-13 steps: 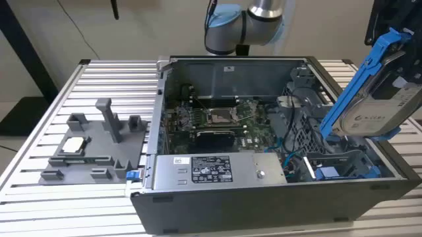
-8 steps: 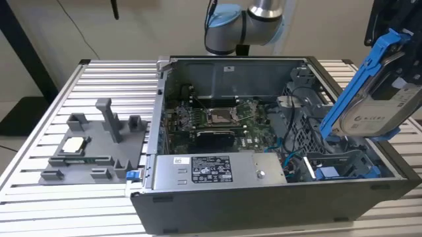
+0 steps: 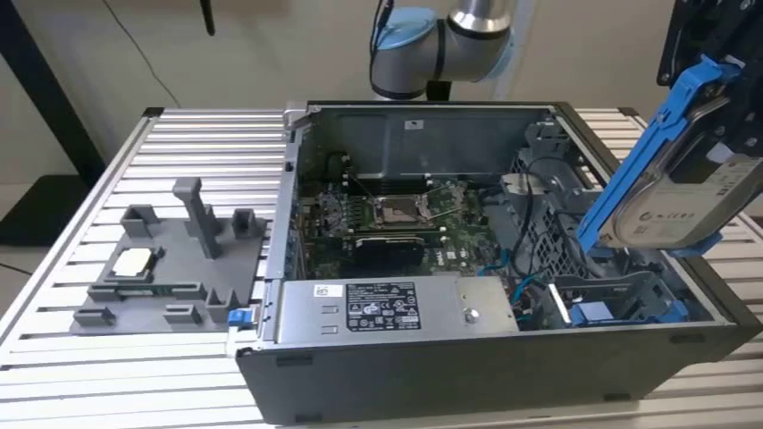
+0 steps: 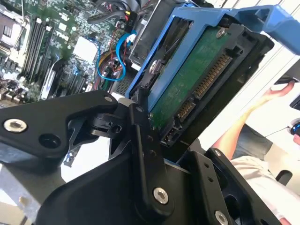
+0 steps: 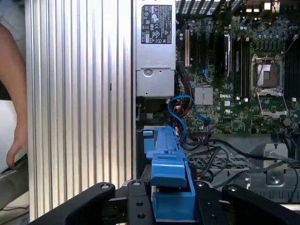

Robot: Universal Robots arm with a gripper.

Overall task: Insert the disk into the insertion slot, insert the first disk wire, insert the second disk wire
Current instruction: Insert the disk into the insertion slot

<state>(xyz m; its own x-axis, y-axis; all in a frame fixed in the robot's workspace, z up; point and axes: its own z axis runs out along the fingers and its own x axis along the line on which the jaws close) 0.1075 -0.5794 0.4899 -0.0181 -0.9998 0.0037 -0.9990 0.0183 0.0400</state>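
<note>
Disk [image 3: 682, 183] hangs in the air, tilted, over the exterior view's right side of the open case [image 3: 477, 375]. It is above the bay [image 3: 620, 299] that has blue parts inside, and it is not in the slot yet. The hand [image 5: 171, 204] is clamped on the disk's blue frame, with black fingers [image 5: 136, 201] on both sides of it in the first wrist view. In the second wrist view the disk [image 4: 197, 89] shows its green underside and connectors. Inside the case lie the motherboard [image 3: 394, 214] and blue cables [image 5: 180, 110]. The case stands on a ribbed worktop [image 3: 191, 143], beside a grey holder [image 3: 167, 268]. A person's arm [image 5: 14, 93] is near the worktop's edge.
</note>
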